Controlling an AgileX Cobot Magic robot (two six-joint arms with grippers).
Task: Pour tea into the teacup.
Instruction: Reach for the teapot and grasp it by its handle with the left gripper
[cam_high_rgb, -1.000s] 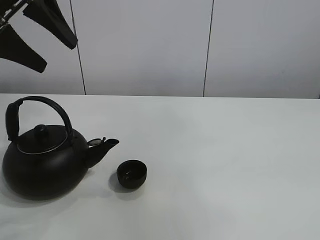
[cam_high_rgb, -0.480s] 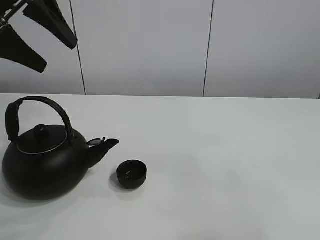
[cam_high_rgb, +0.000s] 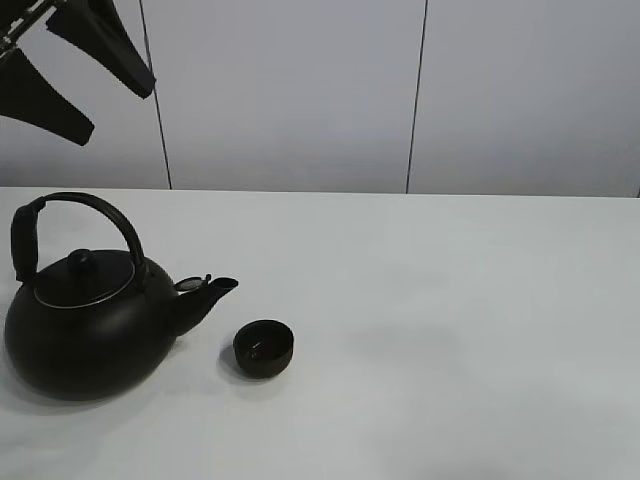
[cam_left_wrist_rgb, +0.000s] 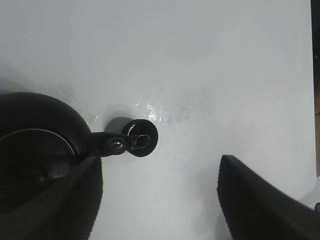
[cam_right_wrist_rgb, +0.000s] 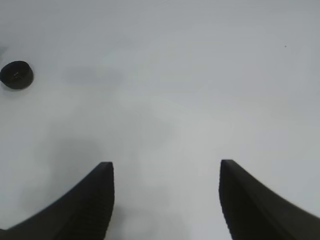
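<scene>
Black kettle on white counter, spout just beside small teacup. Left gripper high above kettle, right gripper over counter; both wide open, empty.

The teacup is small, low, round, black and handleless. It stands upright on the tabletop, just beside the kettle spout.

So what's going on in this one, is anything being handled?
Nothing is held yet. The kettle sits on the table with its spout pointing toward the teacup, which stands close by but apart from it. The left gripper hangs open high above the kettle. The right gripper is open too, over the table, away from both.
</scene>
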